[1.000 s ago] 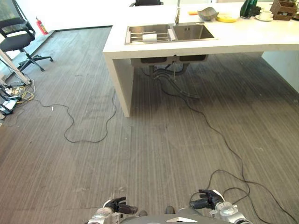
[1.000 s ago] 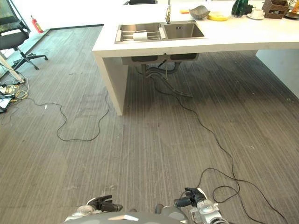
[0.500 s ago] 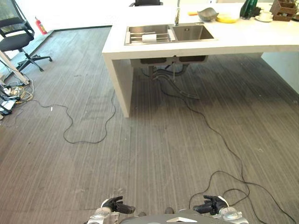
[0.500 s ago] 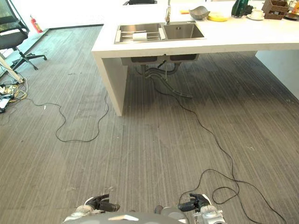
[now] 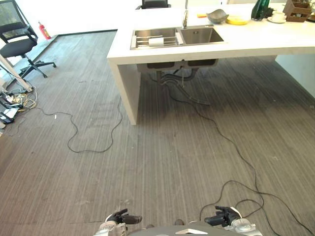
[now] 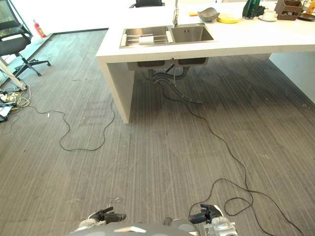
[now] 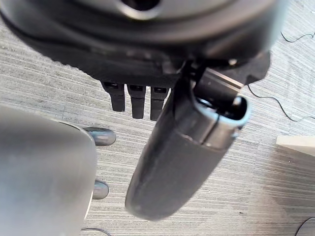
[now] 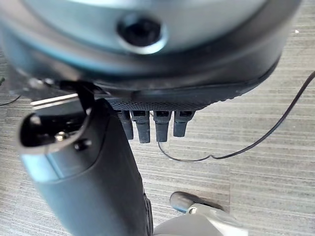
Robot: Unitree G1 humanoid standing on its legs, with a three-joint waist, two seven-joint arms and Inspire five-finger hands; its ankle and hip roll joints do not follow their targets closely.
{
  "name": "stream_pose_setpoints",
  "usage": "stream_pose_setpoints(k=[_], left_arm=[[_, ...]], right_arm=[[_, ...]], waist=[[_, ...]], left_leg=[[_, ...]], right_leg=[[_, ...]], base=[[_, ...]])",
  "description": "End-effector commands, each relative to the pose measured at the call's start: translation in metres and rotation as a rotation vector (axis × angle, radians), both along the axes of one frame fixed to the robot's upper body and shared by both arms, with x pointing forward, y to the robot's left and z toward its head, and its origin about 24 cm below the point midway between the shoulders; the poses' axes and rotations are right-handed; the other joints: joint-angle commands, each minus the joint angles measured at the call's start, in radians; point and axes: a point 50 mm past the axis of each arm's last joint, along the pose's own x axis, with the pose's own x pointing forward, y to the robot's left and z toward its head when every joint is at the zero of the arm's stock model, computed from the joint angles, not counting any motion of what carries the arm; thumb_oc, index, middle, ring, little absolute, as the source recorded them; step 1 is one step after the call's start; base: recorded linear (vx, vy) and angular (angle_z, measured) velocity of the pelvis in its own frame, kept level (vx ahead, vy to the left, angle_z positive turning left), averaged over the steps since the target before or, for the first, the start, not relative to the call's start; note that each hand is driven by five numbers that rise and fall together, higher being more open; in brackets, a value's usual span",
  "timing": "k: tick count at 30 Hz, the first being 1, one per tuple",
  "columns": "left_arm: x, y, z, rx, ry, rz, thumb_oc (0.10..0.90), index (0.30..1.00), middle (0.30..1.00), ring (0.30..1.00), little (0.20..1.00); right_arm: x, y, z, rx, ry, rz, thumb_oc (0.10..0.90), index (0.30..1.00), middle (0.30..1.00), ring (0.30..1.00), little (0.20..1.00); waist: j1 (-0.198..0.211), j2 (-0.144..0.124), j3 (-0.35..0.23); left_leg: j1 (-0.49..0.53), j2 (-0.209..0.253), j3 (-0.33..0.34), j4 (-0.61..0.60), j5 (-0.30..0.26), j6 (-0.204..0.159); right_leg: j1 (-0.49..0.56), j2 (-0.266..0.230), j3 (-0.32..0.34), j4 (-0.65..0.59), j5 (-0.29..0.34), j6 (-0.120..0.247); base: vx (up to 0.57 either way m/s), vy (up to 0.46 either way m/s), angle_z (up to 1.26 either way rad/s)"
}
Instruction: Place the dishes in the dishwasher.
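Far across the grey floor (image 5: 162, 162), the white tabletop (image 5: 256, 37) carries a double sink (image 5: 177, 36) with a rack, a grey bowl (image 5: 217, 15), a yellow plate (image 5: 238, 19) and a cup (image 5: 278, 16). An office chair (image 5: 19, 44) stands well to the left.

Left wrist view: the left robot hand (image 7: 147, 101) hangs over the floor, fingers straight, holding nothing.

Right wrist view: the right robot hand (image 8: 152, 123) likewise, fingers extended and empty.
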Motion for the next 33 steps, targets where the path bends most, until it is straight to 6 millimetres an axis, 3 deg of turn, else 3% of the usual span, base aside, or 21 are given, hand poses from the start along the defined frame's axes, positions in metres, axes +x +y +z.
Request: stream_pose_setpoints(k=[1,6,9,10,11,12,16,18,19,20,21,22,23,25,26,27,28,29,30,31,33], left_arm=[[0.021,0.013,0.008,0.024,-0.088,0.087,0.8,0.9,0.9,0.9,0.9],[0.02,0.013,0.008,0.008,-0.102,0.133,0.8,0.9,0.9,0.9,0.9],[0.02,0.013,0.008,0.002,-0.108,0.168,0.8,0.9,0.9,0.9,0.9],[0.017,0.014,0.007,-0.003,-0.101,0.175,0.8,0.9,0.9,0.9,0.9],[0.047,-0.009,0.014,-0.024,-0.195,0.203,0.8,0.9,0.9,0.9,0.9],[0.063,-0.048,0.028,-0.114,-0.343,0.109,0.8,0.9,0.9,0.9,0.9],[0.086,-0.051,0.061,-0.164,-0.557,0.15,0.8,0.9,0.9,0.9,0.9],[0.103,-0.045,0.09,-0.144,-0.698,0.133,0.8,0.9,0.9,0.9,0.9],[0.106,-0.037,0.095,-0.1,-0.716,0.122,0.8,0.9,0.9,0.9,0.9],[0.123,-0.023,0.125,-0.037,-0.846,0.098,0.8,0.9,0.9,0.9,0.9],[0.123,-0.022,0.125,-0.037,-0.846,0.098,0.8,0.9,0.9,0.9,0.9],[0.129,-0.011,0.142,0.052,-0.931,0.058,0.8,0.9,0.9,0.9,0.9],[0.126,-0.005,0.122,0.087,-0.838,0.079,0.8,0.9,0.9,0.9,0.9],[0.157,0.01,0.147,0.222,-0.952,0.072,0.8,0.9,0.9,0.9,0.9],[0.173,0.011,0.187,0.255,-1.133,0.095,0.8,0.9,0.9,0.9,0.9],[0.173,0.011,0.187,0.255,-1.133,0.095,0.8,0.9,0.9,0.9,0.9],[0.179,0.014,0.207,0.322,-1.219,0.118,0.8,0.9,0.9,0.9,0.9],[0.188,0.029,0.238,0.591,-1.324,0.15,0.8,0.9,0.9,0.9,0.9],[0.188,0.029,0.238,0.591,-1.324,0.15,0.8,0.9,0.9,0.9,0.9],[0.19,0.032,0.31,0.86,-1.593,0.213,0.8,0.9,0.9,0.9,0.9],[0.189,0.032,0.331,0.902,-1.687,0.278,0.8,0.9,0.9,0.9,0.9]], right_arm=[[0.031,0.008,0.009,0.023,-0.105,0.011,0.8,0.9,0.9,0.9,0.9],[0.037,-0.001,0.013,0.002,-0.127,0.004,0.8,0.9,0.9,0.9,0.9],[0.034,-0.005,0.013,-0.011,-0.114,-0.004,0.8,0.9,0.9,0.9,0.9],[0.03,-0.006,0.011,-0.018,-0.099,-0.008,0.8,0.9,0.9,0.9,0.9],[0.029,-0.005,0.01,-0.027,-0.083,0.007,0.8,0.9,0.9,0.9,0.9],[0.02,-0.002,0.007,-0.075,-0.07,0.043,0.8,0.9,0.9,0.9,0.9],[0.01,0.002,0.005,-0.098,-0.063,0.048,0.8,0.9,0.9,0.9,0.9],[0.016,0.007,0.008,-0.089,-0.117,0.026,0.8,0.9,0.9,0.9,0.9],[0.02,0.009,0.01,-0.08,-0.14,0.02,0.8,0.9,0.9,0.9,0.9],[0.036,0.015,0.018,-0.053,-0.22,0.008,0.8,0.9,0.9,0.9,0.9],[0.036,0.015,0.018,-0.053,-0.22,0.008,0.8,0.9,0.9,0.9,0.9],[0.046,0.02,0.024,-0.032,-0.273,0.007,0.8,0.9,0.9,0.9,0.9],[0.052,0.021,0.025,-0.023,-0.288,-0.003,0.8,0.9,0.9,0.9,0.9],[0.073,0.027,0.033,-0.01,-0.361,-0.047,0.8,0.9,0.9,0.9,0.9],[0.082,0.027,0.039,-0.012,-0.405,-0.068,0.8,0.9,0.9,0.9,0.9],[0.082,0.027,0.039,-0.012,-0.405,-0.068,0.8,0.9,0.9,0.9,0.9],[0.083,0.032,0.04,0.006,-0.42,-0.091,0.8,0.9,0.9,0.9,0.9],[0.085,0.038,0.039,0.01,-0.435,-0.078,0.8,0.9,0.9,0.9,0.9],[0.085,0.038,0.039,0.01,-0.435,-0.078,0.8,0.9,0.9,0.9,0.9],[0.078,0.043,0.036,0.004,-0.423,-0.048,0.8,0.9,0.9,0.9,0.9],[0.068,0.038,0.029,0.001,-0.373,-0.079,0.8,0.9,0.9,0.9,0.9]], waist=[[0.005,-0.077,0.035],[0.072,-0.113,0.102],[0.085,-0.11,0.104],[0.1,-0.102,0.097],[0.106,-0.099,0.091],[0.14,-0.07,0.084],[0.135,-0.058,0.054],[0.122,-0.084,0.038],[0.121,-0.086,0.028],[0.11,-0.096,0.018],[0.11,-0.097,0.017],[0.109,-0.105,0.016],[0.109,-0.098,0.019],[0.089,-0.093,0.031],[0.076,-0.084,0.055],[0.076,-0.084,0.055],[0.065,-0.076,0.06],[0.047,-0.074,0.069],[0.047,-0.074,0.069],[0.016,-0.077,0.073],[-0.011,-0.09,0.061]], left_leg=[[-0.039,-0.004,-0.015,0.145,-0.071,-0.037],[-0.261,-0.032,-0.057,0.572,0.031,-0.064],[-0.329,-0.004,0.02,0.458,0.039,-0.061],[-0.353,0.012,0.073,0.338,0.036,-0.051],[-0.353,0.008,0.092,0.261,0.048,-0.042],[-0.412,0.012,0.126,-0.007,0.148,-0.043],[-0.384,0.001,0.065,-0.035,0.206,-0.027],[-0.357,-0.036,0.061,-0.043,0.206,-0.01],[-0.338,-0.041,0.055,-0.05,0.193,-0.003],[-0.301,-0.059,0.048,-0.06,0.169,0.012],[-0.302,-0.059,0.048,-0.059,0.169,0.012],[-0.279,-0.066,0.048,-0.06,0.152,0.022],[-0.254,-0.057,0.04,-0.06,0.141,0.028],[-0.181,-0.052,0.027,-0.06,0.092,0.047],[-0.142,-0.048,0.02,-0.06,0.075,0.059],[-0.142,-0.048,0.02,-0.06,0.075,0.059],[-0.12,-0.039,0.017,-0.06,0.059,0.063],[-0.076,-0.034,0.0,-0.06,0.032,0.06],[-0.076,-0.034,0.0,-0.06,0.032,0.06],[-0.022,-0.034,-0.019,-0.06,-0.008,0.036],[0.01,-0.037,-0.037,-0.06,-0.039,0.01]], right_leg=[[0.142,-0.081,0.015,-0.185,-0.003,0.119],[0.208,-0.091,0.013,-0.198,-0.029,0.085],[0.234,-0.093,0.003,-0.215,-0.054,0.096],[0.246,-0.086,0.009,-0.215,-0.079,0.111],[0.255,-0.08,0.021,-0.215,-0.087,0.117],[0.301,-0.077,0.062,-0.215,-0.122,0.147],[0.334,-0.088,0.103,-0.215,-0.124,0.16],[0.306,-0.125,0.086,-0.13,-0.116,0.19],[0.274,-0.131,0.088,-0.072,-0.092,0.207],[0.216,-0.146,0.096,0.071,-0.005,0.243],[0.213,-0.147,0.096,0.075,-0.007,0.244],[0.186,-0.152,0.1,0.179,0.075,0.263],[0.148,-0.145,0.093,0.267,0.131,0.274],[0.085,-0.146,0.074,0.456,0.23,0.283],[0.04,-0.154,0.058,0.563,0.239,0.282],[0.04,-0.154,0.058,0.563,0.239,0.282],[0.005,-0.155,0.042,0.614,0.228,0.275],[-0.075,-0.182,0.006,0.628,0.182,0.265],[-0.075,-0.182,0.006,0.628,0.182,0.265],[-0.15,-0.22,-0.028,0.411,0.068,0.235],[-0.146,-0.206,0.009,0.129,0.063,0.234]], base=[[-0.01,-0.14,-0.09],[0.11,-0.135,0.01],[0.27,0.007,-0.01],[0.29,0.056,0.03],[0.68,0.22,0.02],[0.53,0.189,0.26],[0.35,0.184,-0.43],[0.34,0.173,-0.84],[0.4,0.216,-0.85],[0.26,0.152,-0.63],[0.28,0.163,-0.39],[0.14,0.088,-0.06],[0.25,0.136,-0.02],[0.35,0.141,0.26],[0.28,0.104,0.43],[0.25,0.09,0.44],[0.38,0.063,0.26],[0.38,0.063,0.26],[0.68,-0.069,0.31],[0.54,-0.157,0.26],[0.52,-0.183,0.33]])
